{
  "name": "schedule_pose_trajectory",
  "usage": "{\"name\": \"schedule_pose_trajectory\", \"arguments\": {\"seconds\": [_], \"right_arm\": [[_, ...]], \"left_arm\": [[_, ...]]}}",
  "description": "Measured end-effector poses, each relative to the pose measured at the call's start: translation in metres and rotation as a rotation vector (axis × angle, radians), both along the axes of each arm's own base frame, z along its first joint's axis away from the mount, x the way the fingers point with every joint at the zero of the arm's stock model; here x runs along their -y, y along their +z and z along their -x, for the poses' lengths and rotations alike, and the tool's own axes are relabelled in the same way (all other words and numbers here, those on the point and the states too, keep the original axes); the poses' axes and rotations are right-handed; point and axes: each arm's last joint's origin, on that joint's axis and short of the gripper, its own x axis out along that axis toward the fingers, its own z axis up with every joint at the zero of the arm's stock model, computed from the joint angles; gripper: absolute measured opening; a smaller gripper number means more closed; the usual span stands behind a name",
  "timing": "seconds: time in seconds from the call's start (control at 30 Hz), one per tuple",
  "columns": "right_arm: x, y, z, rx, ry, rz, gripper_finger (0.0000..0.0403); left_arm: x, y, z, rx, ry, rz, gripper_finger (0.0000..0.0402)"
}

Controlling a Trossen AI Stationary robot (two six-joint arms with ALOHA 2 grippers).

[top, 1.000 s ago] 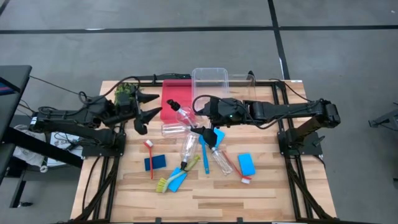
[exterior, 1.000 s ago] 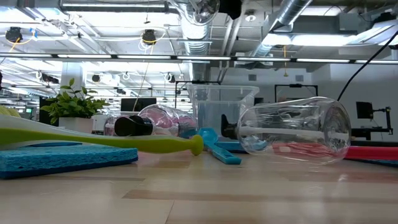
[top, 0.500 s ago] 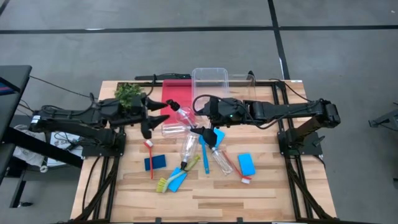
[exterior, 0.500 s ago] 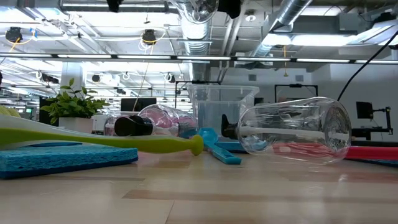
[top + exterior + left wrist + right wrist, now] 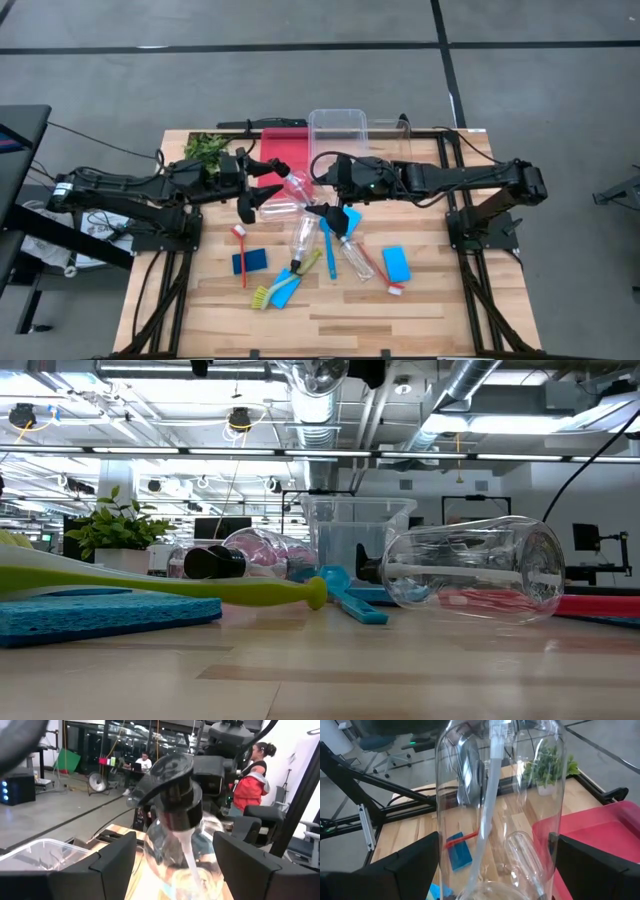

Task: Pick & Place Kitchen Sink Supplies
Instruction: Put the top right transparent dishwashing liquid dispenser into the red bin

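Since earlier, left gripper (image 5: pixel 262 190), fingers wide, reaches the pump bottle (image 5: pixel 291 184) near the table's (image 5: pixel 420 300) far edge; right gripper (image 5: pixel 322 208) holds it. Light, slippery plastic; grasp the neck.

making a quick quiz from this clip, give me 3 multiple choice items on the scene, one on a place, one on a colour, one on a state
1. Where is the leafy plant?
A. the table's far left corner
B. inside the clear bin
C. on the red tray

2. What colour are the sponges?
A. yellow
B. blue
C. white

3. How do the left gripper fingers stand?
A. shut on a brush
B. spread open
C. out of view

Key:
1 A, the high view shows it by the left arm.
2 B, each sponge is blue.
3 B, its fingers flank a pump bottle with gaps.
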Motion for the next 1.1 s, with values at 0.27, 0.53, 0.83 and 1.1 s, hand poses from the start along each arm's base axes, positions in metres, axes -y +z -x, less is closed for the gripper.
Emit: {"name": "schedule_pose_trajectory", "arguments": {"seconds": [0.27, 0.53, 0.83, 1.1], "right_arm": [[0.000, 0.000, 0.000, 0.000, 0.000, 0.000, 0.0354], [0.000, 0.000, 0.000, -0.002, 0.005, 0.015, 0.0354], [0.000, 0.000, 0.000, -0.004, 0.006, 0.017, 0.0355], [0.000, 0.000, 0.000, -0.004, 0.007, 0.017, 0.0355]], "left_arm": [[0.000, 0.002, 0.000, 0.016, 0.000, -0.001, 0.0264], [-0.001, 0.003, -0.001, 0.041, 0.004, 0.001, 0.0264], [-0.004, -0.002, -0.020, 0.070, -0.039, 0.001, 0.0264], [-0.008, 0.002, -0.022, 0.127, -0.017, 0.002, 0.0264]]}}
